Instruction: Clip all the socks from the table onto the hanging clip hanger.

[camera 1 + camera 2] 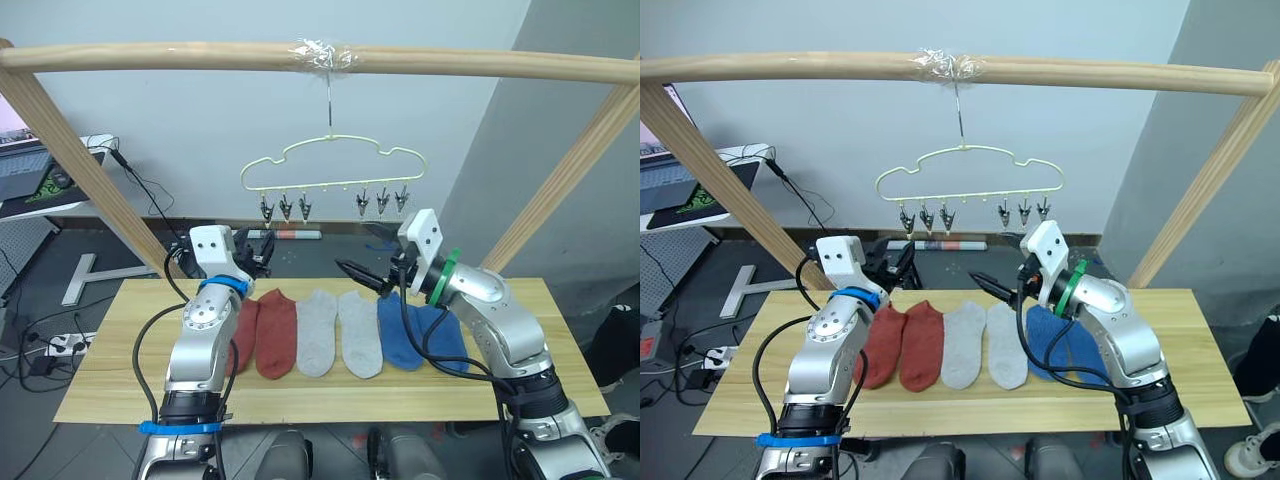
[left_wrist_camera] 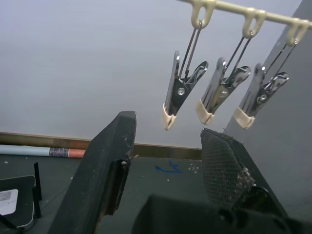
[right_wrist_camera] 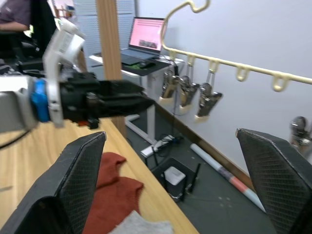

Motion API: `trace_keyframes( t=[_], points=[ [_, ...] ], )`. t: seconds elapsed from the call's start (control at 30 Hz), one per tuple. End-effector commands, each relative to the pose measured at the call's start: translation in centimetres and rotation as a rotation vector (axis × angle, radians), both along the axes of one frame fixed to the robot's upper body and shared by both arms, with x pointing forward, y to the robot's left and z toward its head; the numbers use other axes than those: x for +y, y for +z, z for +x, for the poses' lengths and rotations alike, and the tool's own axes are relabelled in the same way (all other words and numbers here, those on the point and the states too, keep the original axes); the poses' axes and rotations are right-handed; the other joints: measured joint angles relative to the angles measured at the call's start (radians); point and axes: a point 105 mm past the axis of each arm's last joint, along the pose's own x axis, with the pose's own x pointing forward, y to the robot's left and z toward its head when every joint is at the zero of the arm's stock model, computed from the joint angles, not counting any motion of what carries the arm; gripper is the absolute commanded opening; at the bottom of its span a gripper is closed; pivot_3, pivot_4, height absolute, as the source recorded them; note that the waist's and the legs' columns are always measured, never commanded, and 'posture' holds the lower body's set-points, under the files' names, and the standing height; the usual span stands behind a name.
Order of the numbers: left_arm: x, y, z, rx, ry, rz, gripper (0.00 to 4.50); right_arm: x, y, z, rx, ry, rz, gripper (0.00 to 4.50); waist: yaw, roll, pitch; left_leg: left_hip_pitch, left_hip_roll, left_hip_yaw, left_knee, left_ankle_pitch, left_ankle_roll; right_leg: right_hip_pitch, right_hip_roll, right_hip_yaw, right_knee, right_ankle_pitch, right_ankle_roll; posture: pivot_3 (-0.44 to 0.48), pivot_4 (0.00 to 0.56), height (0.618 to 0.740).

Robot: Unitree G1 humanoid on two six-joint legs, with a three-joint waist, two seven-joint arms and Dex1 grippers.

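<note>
six socks (image 1: 318,330), six clips (image 1: 285,208), one hanger (image 1: 332,160)

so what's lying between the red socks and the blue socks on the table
Two light grey socks, side by side on the table, seen in the left eye view.

1. My left gripper (image 2: 165,161) has matt black fingers (image 2: 105,165), one pad finely meshed.
2. Above it, the clip hanger (image 1: 333,165) carries shiny metal clips (image 2: 183,87) with pale tips.
3. Below it, soft knit socks (image 1: 318,330) lie on the grainy wooden table (image 1: 330,395).

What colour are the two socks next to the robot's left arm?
Rust-red socks, seen best in the right eye view.
</note>
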Motion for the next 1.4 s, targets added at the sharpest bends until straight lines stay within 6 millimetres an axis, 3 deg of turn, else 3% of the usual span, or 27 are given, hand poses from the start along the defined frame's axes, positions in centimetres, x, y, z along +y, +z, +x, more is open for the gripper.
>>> trace_keyframes(
  t=[0.03,0.4,0.9,1.4],
  points=[
    [0.1,1.7,0.5,-0.072,0.012,0.001,2.47,1.1,2.3,-0.9,-0.07,0.066,0.025,4.5,0.0,-0.001,0.003,0.0,0.0,0.0,0.0,0.0,0.0,0.0,0.0,0.0,0.0,0.0,0.0,-0.039,0.179,0.74],
    [-1.1,2.1,2.3,-0.106,0.011,-0.01,2.47,1.6,3.7,-1.1,-0.092,0.078,0.038,4.5,-0.002,-0.002,0.009,-0.001,0.0,-0.001,0.002,0.0,0.0,0.0,0.0,-0.001,0.0,0.002,-0.002,-0.038,0.179,0.74],
    [-1.4,4.3,3.0,-0.181,0.019,-0.009,2.47,1.5,4.8,-1.1,-0.099,0.059,0.061,4.5,-0.013,-0.002,0.012,-0.001,0.0,0.0,0.003,0.0,0.0,0.0,-0.001,-0.001,0.0,0.002,-0.002,-0.048,0.188,0.74],
    [-1.2,4.4,3.5,-0.194,0.035,-0.002,2.47,1.1,5.7,-0.9,-0.104,0.037,0.073,4.5,-0.021,-0.002,0.015,-0.002,0.0,0.0,0.004,0.0,0.0,0.0,-0.001,-0.001,0.0,0.002,-0.002,-0.061,0.198,0.74]
  ],
)
